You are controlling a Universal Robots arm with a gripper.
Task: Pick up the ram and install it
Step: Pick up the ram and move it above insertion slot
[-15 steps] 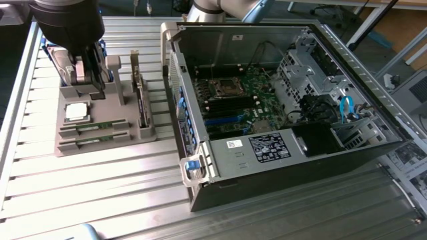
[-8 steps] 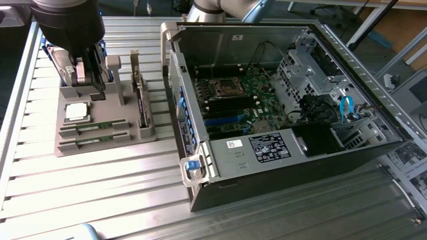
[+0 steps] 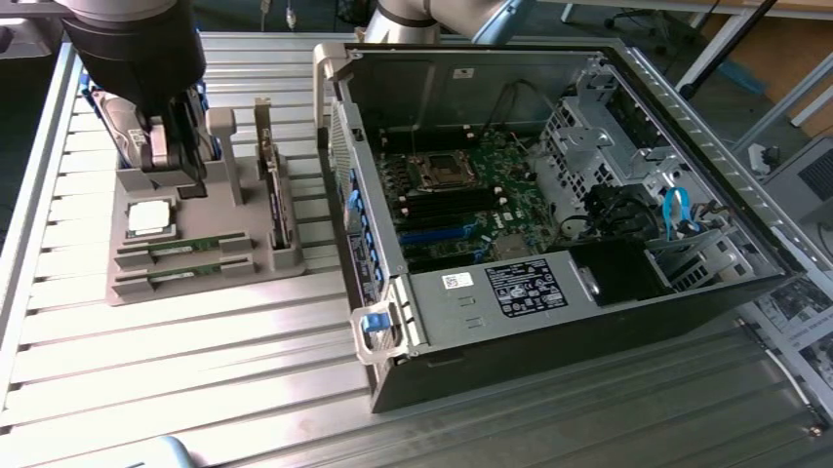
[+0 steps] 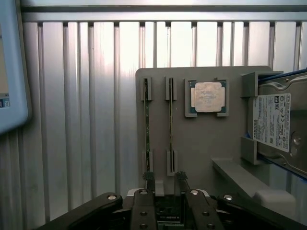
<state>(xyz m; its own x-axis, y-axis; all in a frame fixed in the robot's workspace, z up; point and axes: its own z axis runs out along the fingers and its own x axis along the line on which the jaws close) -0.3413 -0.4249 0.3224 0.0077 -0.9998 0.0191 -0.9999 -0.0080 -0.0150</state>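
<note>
Toward nine o'clock in the exterior view, on that view's left, a grey moulded plastic holder tray [image 3: 221, 219] rests on the ribbed aluminium surface [image 3: 195, 370]. Two long, narrow green circuit-board sticks stand on edge in parallel slots of the tray. The first ram stick [image 3: 182, 246] lies just beside a square silver processor chip [image 3: 150, 219], at the chip's six o'clock. The second ram stick [image 3: 182, 275] sits one slot further toward six o'clock. Neither has left its slot. At three o'clock of the sticks a green expansion card [image 3: 271, 185] stands upright in the same tray. A silver hard drive with a white label [image 4: 273, 124] is held on edge at the tray's twelve o'clock end.

The black robot arm [image 3: 131, 49] hangs over the tray at twelve o'clock from the processor chip. Its jaws are released: in the wrist view the two dark fingers [image 4: 181, 184] stand apart with nothing between them, clear of both sticks. The first ram stick lines up with the gap.

From the exterior view's middle out to three o'clock, a black and silver tower computer case [image 3: 430, 78] lies open with its green motherboard [image 3: 508, 156] facing up, well apart from the sticks. A pale blue rounded object [image 4: 9, 72] lies on the surface, apart from the tray; I cannot tell what it is.
</note>
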